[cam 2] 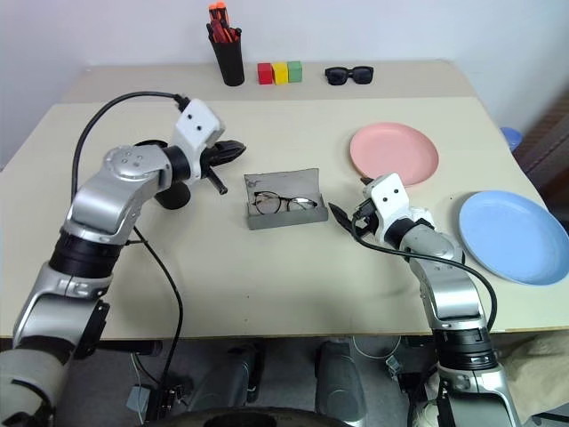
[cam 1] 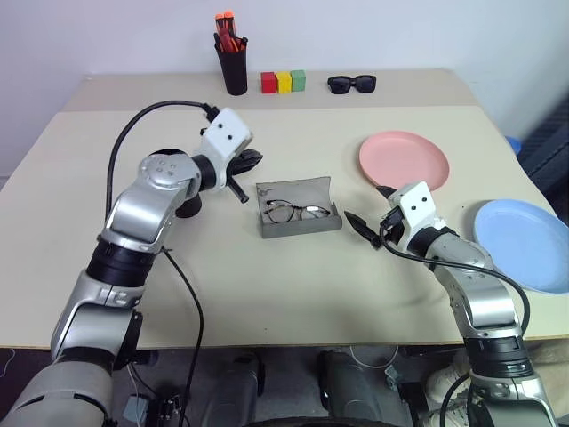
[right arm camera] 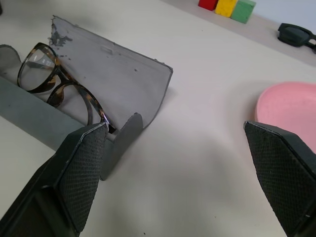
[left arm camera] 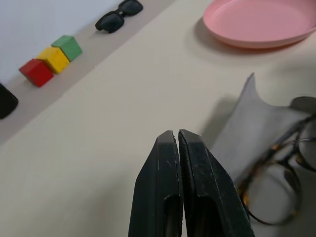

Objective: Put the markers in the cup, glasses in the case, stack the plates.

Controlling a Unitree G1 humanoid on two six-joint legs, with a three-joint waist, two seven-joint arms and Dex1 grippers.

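A: Two plates are sitting apart on your right side of the table (cam 1: 293,302). The light blue plate (cam 1: 524,242) is lying at the right edge, and the salmon pink plate (cam 1: 404,159) is lying farther in, behind your right gripper (cam 1: 363,229).

B: And the middle?

A: The grey case (cam 1: 298,212) is lying open at the centre with the glasses (cam 1: 296,211) resting inside it. Bare tabletop is stretching all along the near edge in front of it.

B: How are the jaws standing?

A: Your left gripper (left arm camera: 177,143) is hovering just left of the case with its fingers pressed together on nothing. Your right gripper is sitting just right of the case, jaws spread wide and empty.

B: And the far edge?

A: The pen holder (cam 1: 233,64), the three coloured blocks (cam 1: 283,82) and the sunglasses (cam 1: 352,84) are lining it, well clear of both arms. You are seeing part of the black cup (cam 2: 169,196) behind the left forearm.
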